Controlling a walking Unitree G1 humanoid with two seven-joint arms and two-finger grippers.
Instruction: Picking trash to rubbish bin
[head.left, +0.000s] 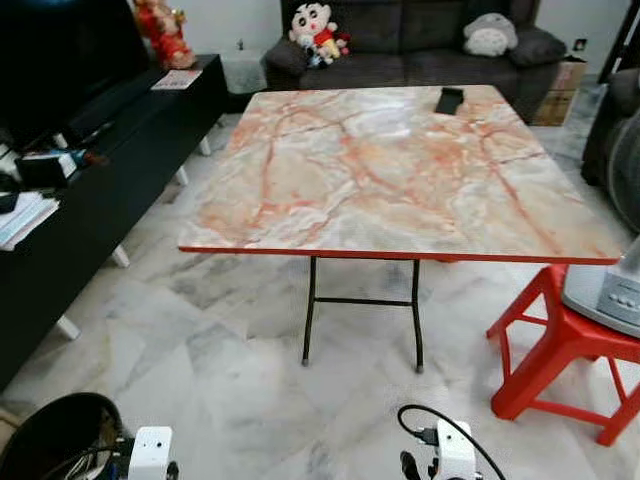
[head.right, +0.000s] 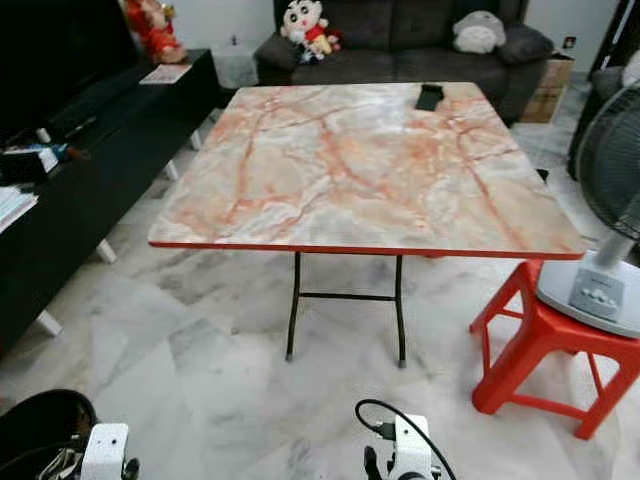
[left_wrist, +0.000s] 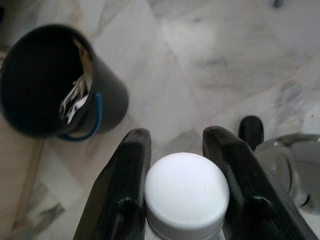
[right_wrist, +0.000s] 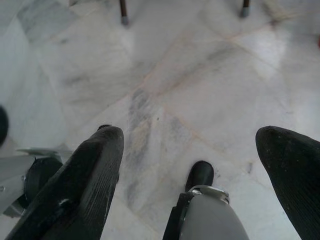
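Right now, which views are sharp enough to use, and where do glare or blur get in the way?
Left eye view: mostly sharp, soft glare on the marble table, left side dark. Left wrist view: white bottle cap in the left gripper is sharp, black bin is softly out of focus. Right wrist view: the right gripper's fingers fairly sharp, floor softer with pale sheen.
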